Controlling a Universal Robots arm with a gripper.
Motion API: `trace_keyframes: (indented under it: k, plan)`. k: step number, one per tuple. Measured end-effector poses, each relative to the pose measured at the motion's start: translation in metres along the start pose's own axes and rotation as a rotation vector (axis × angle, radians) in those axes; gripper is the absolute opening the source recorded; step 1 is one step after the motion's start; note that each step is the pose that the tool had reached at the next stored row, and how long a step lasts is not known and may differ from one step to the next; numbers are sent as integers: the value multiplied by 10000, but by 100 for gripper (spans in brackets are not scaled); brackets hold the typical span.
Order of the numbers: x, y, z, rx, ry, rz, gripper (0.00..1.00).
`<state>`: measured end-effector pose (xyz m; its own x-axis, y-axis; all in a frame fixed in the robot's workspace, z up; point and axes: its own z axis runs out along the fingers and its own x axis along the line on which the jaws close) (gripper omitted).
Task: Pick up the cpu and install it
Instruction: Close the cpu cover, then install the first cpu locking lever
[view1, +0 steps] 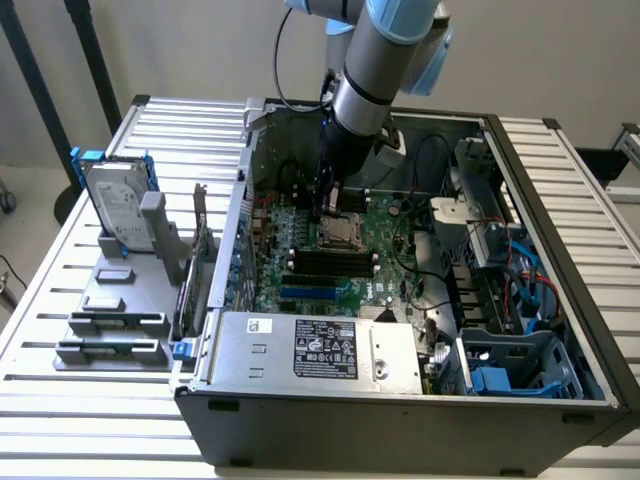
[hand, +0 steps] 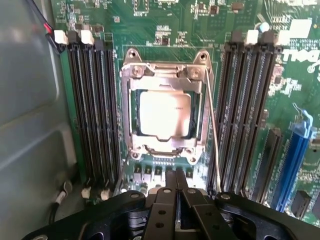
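Observation:
The cpu (hand: 165, 114), a small square chip with a shiny silver top, lies flat inside the metal socket frame (hand: 129, 107) on the green motherboard (hand: 165, 30). Dark memory slots (hand: 92, 107) run along both sides of the socket. My gripper (hand: 175, 187) hovers just off one end of the socket, its two black fingers pressed together with nothing between them. In the exterior view the gripper (view1: 325, 205) hangs inside the open computer case (view1: 560, 240), right above the socket and cpu (view1: 338, 236).
A grey fixture (view1: 120, 300) at the exterior view's left holds a silver hard drive with a blue bracket (view1: 118, 205) and narrow parts. The power supply (view1: 320, 350) fills the case's near side. Drive cages and blue cables (view1: 520, 270) crowd the right.

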<state>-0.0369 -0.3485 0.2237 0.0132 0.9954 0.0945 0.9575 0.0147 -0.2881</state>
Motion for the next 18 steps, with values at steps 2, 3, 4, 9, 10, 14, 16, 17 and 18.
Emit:
trace_keyframes:
  k: [2,3,4,9,10,14,16,17,18]
  plan:
    - [-8,-58,-22,1,32,-10,11]
    - [-11,-86,-37,1,47,-15,11]
    - [-12,-111,-52,2,57,-18,11]
    - [-12,-144,-67,2,63,-19,11]
    - [-12,-144,-67,1,64,-20,11]
    - [-12,-144,-67,2,63,-19,11]
    - [-12,-144,-67,2,64,-19,11]
    - [-12,-144,-67,2,63,-20,11]
    - [-12,-144,-67,2,63,-19,11]
